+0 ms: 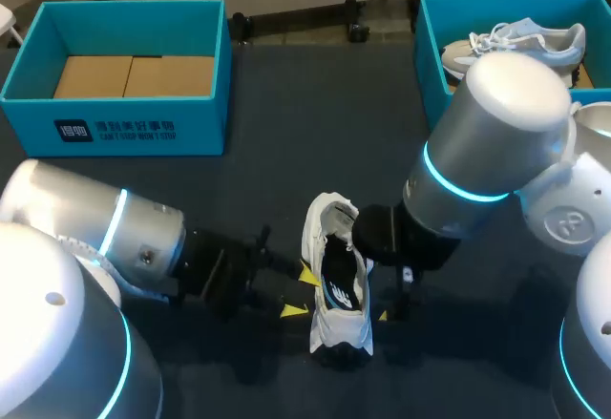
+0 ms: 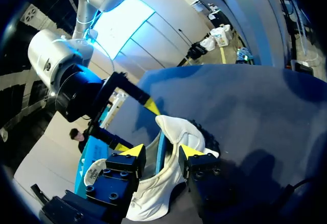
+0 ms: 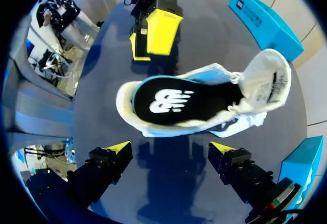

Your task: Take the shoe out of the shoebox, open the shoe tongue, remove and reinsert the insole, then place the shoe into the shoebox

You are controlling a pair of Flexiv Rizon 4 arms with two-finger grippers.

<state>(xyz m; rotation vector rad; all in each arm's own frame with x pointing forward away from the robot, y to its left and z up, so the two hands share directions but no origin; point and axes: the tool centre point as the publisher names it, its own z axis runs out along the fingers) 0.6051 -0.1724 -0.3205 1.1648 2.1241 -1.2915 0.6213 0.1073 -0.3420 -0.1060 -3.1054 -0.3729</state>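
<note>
My two arms fill the near edge, the left arm (image 1: 105, 233) coming in from the left and the right arm (image 1: 487, 142) from the right, and they meet at the white sneaker (image 1: 339, 290) on the dark table (image 1: 286, 133). The sneaker lies near the table's middle, outside both boxes, with its heel near and its toe far. Its tongue (image 3: 268, 78) is folded back and the black insole (image 3: 168, 99) lies inside, showing.

The left gripper (image 2: 162, 151) sits at the sneaker's left side with its fingers spread and nothing between them; I cannot tell whether either tip touches it. The right gripper (image 3: 171, 147) hangs just beside the sneaker's right side, fingers wide apart and holding nothing.

At the far left stands a teal shoebox (image 1: 115, 128) with no lid, only a brown cardboard liner (image 1: 134, 75) on its floor. At the far right a second teal shoebox (image 1: 430, 56) holds a pale sneaker with white laces (image 1: 525, 42), partly hidden by the right arm.
</note>
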